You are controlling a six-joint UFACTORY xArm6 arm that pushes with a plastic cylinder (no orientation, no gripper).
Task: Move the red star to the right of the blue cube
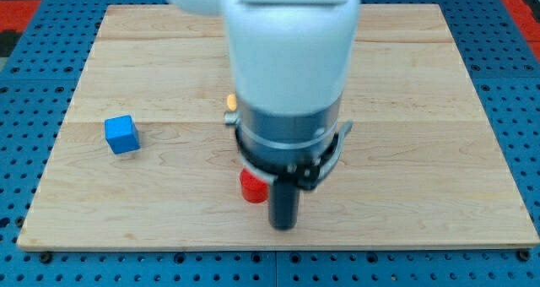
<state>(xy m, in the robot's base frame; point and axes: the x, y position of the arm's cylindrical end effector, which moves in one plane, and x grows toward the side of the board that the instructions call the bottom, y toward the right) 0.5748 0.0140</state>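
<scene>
Wooden board (405, 84), pale grain, plank seams running across the view, sits on a blue pegboard surface (523, 84) with regular holes. A red patch of surface shows at the view's top corners.

The arm's white housing (287, 42) fills the top centre of the view and hides much of the board behind it. Below it a dark grey collar, then a black ring, then the straight dark rod. My tip (283, 225) touches down near the view's bottom centre. No fingers on this rig: just a single rod, nothing to spread or pinch.

Red block (251, 186), presumably a cylinder by its round side; the collar covers its upper part. It lies just to the view's left of the rod, touching or very nearly so; cannot tell which.

Blue cube (121, 134), smooth, matte, sharp edges, sits well apart at the view's left, roughly mid-height on the board. The red block is to its right, lower down the view.

A sliver of yellow block (229, 100) peeks out at the left edge of the housing, shape hidden.

Count visible: one red, one blue, one yellow.
</scene>
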